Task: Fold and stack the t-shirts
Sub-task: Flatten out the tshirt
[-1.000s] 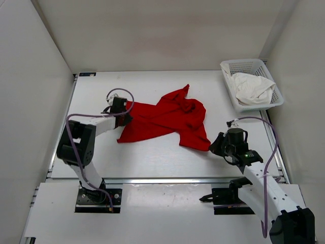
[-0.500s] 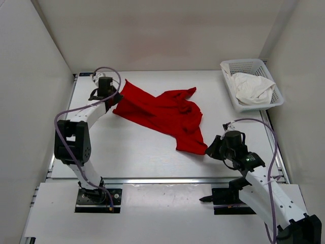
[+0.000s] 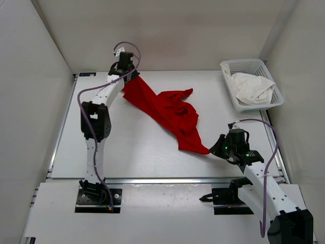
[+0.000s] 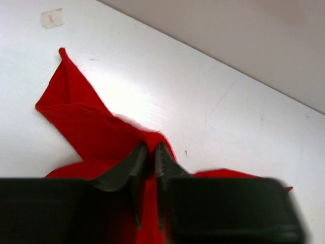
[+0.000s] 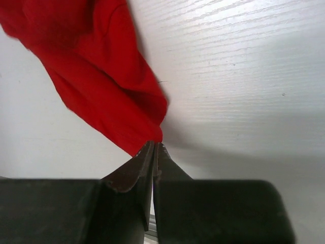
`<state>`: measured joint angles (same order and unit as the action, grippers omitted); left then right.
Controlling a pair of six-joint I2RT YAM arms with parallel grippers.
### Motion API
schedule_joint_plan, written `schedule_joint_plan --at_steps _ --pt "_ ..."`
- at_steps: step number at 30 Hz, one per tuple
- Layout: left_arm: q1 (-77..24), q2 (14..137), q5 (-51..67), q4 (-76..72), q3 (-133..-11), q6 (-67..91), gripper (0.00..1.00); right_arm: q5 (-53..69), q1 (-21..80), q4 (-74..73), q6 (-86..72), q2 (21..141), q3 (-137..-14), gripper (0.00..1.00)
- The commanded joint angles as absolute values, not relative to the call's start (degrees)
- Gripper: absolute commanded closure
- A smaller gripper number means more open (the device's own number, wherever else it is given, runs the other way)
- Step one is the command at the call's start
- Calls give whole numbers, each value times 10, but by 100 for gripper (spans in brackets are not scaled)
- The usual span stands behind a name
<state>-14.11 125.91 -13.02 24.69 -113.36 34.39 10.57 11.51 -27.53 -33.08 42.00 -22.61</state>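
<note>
The red t-shirt [image 3: 167,109] lies stretched on a diagonal across the white table, from the back left to the front right. My left gripper [image 3: 133,77] is at the far back-left by the wall. Its jaws stand a narrow slit apart with a fold of red cloth [image 4: 81,119] drawn up between them, at the left gripper [image 4: 151,146]. My right gripper [image 3: 210,151] is shut on the shirt's near-right corner, and the red cloth [image 5: 96,76] fans away from the right gripper [image 5: 155,144]. A white t-shirt [image 3: 251,87] lies crumpled in the basket.
The white mesh basket [image 3: 244,63] stands at the back right corner. White walls close the table at the back and both sides. A small tape patch [image 4: 52,18] sits on the table near the back wall.
My left arm has swung the shirt's corner from the left middle of the table to the far back-left, pulling the shirt out long. The right gripper kept its corner near the same spot.
</note>
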Motion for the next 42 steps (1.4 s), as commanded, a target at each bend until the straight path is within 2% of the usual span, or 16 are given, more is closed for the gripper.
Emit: schedule_joint_plan --at_steps 1,3,5,6,8,9,10,11,14,15,18,23,34,42 --pt "-120 1364 -135 415 -1339 330 74 104 112 -243 -313 441 -252 99" --pt "-107 1445 -108 476 -1436 331 67 105 107 -231 -310 449 -255 100" --pt "-99 1455 -100 499 -1463 328 52 111 101 -221 -310 458 -257 100" --pt "-95 1446 -99 497 -1446 330 51 119 99 -218 -306 463 -256 100" --pt "-96 1408 -105 474 -1400 324 38 112 104 -212 -305 467 -258 100" --pt "-95 1373 -115 444 -1353 323 32 107 109 -209 -304 470 -258 100" --pt "-94 1328 -119 405 -1289 321 30 111 113 -204 -305 470 -258 100" --pt "-93 1306 -119 384 -1255 327 30 109 117 -204 -302 470 -259 100" --pt "-76 1187 -105 250 -1025 358 52 112 126 -187 -305 467 -255 100" --pt "-70 1178 -85 232 -999 369 57 115 124 -184 -305 467 -250 100" --pt "-50 1169 -32 184 -909 393 58 123 130 -181 -305 470 -245 100" --pt "-47 1163 47 27 -782 448 51 124 139 -171 -301 477 -248 100" --pt "-63 1218 39 -69 -770 513 52 126 145 -162 -309 486 -236 100" --pt "-64 1248 33 -87 -785 547 66 131 147 -149 -311 492 -240 100"
